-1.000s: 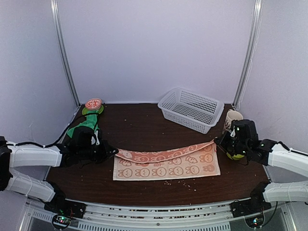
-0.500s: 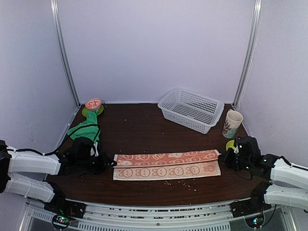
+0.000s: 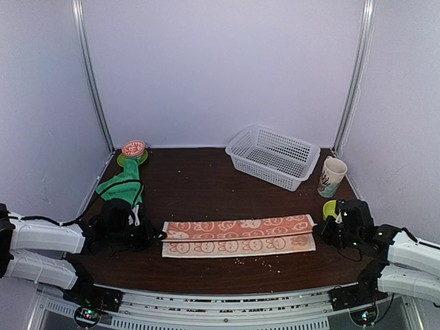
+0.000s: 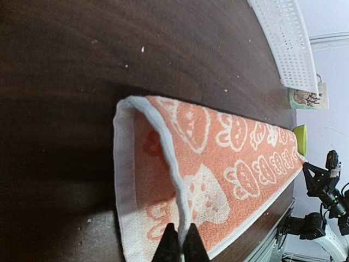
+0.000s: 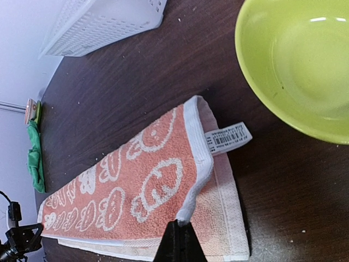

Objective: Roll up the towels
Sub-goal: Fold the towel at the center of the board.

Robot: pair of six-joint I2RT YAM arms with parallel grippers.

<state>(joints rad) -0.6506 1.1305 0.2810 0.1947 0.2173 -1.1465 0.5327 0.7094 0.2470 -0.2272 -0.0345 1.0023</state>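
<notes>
Item: bunny towel point(image 3: 239, 236), peach-orange, lying as a long strip across the near part of the counter point(image 3: 206, 185), folded lengthwise with the upper layer set back so a band of the lower layer shows along the near edge. Left tool point(image 4: 180, 248): pinched narrow on the white hem of the upper layer at the left end. Right tool point(image 5: 179, 240): likewise pinched on the hem at the right end, beside the printed tag point(image 5: 228, 136). Second item: green towel point(image 3: 122, 184), bunched at the far left near the left arm, not yet laid out. Hazards, as judged. The two layers do not line up, so a roll started from either end would likely come out stepped or cone-shaped. The hold at each end is on a thin hem only; a pull along the strip could slip it free, and the soft upper layer could then flop open. The lime bowl point(image 5: 297, 65) sits just beside the right end, so a sideways sweep of the right tool may knock it. Crumbs scattered over the counter could get rolled into the cloth. The left arm, working close to the green towel, might drag it.
</notes>
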